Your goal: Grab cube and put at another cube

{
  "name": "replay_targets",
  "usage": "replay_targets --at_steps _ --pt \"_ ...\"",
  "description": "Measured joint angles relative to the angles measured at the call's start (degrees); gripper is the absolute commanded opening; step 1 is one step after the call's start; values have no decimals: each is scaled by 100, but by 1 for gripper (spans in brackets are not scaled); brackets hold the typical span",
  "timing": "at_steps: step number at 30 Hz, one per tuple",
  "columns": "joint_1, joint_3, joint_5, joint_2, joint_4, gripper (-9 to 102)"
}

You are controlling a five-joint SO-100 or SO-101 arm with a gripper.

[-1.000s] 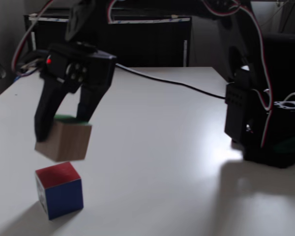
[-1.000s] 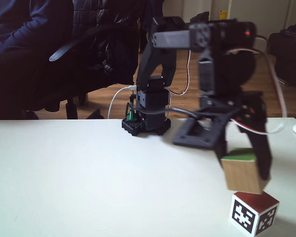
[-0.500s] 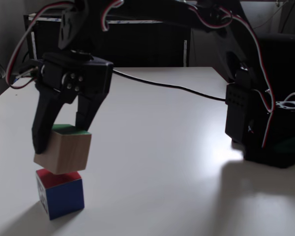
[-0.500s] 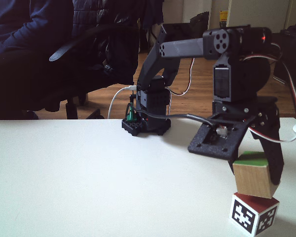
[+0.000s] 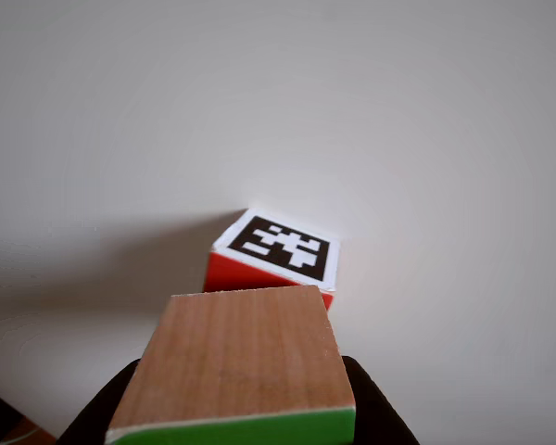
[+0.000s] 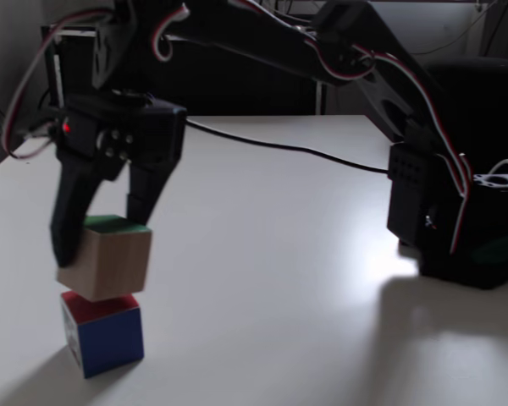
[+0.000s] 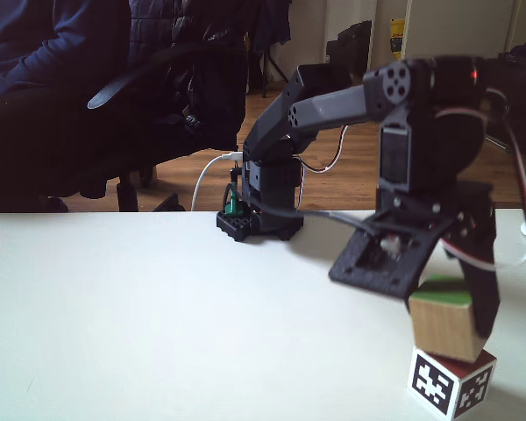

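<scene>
My gripper (image 6: 102, 241) is shut on the cube (image 6: 106, 260), a light wooden block with a green top face. The block hangs slightly tilted, its underside touching the top of another cube (image 6: 102, 331), which shows a red top and a blue side here. From the opposite side the gripper (image 7: 447, 317) holds the cube (image 7: 440, 323) on the other cube (image 7: 447, 383), whose white sides carry black pixel markers. In the other view the held cube (image 5: 246, 357) is at the bottom between dark fingers (image 5: 382, 413), with the marker cube (image 5: 283, 250) just beyond it.
The arm's base (image 6: 457, 211) stands at the right of the white table (image 6: 288, 279); a black cable (image 6: 279, 144) runs across the far part of the table. Behind the table a person's dark sleeve (image 7: 35, 53) and an office chair (image 7: 149, 96) show.
The gripper has carried the green-topped cube down from a little above the red-topped cube until it touches that cube's top. The lower cube has not moved.
</scene>
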Motion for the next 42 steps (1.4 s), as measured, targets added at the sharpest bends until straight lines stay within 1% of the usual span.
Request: replay_targets --at_steps 7,18,22,25,27,28,29,30,32,34,35,36,42 --pt "0 -62 0 -53 18 34" --pt "0 18 18 -9 18 36" --pt "-176 703 176 633 18 38" --pt "-448 1600 369 1591 18 40" --pt "-554 2355 536 2391 -141 44" --pt "-554 2848 624 2856 -369 44" --pt "-501 3463 677 3384 -712 42" --pt "-431 4148 721 3946 -1151 37" --pt "-316 5678 853 5089 -2145 24" --pt "-123 6961 1028 5810 -2971 5" --pt "26 7444 1125 5924 -3287 2" --pt "211 7857 1239 5968 -3560 0" --pt "1310 9563 1573 6381 -5256 0"
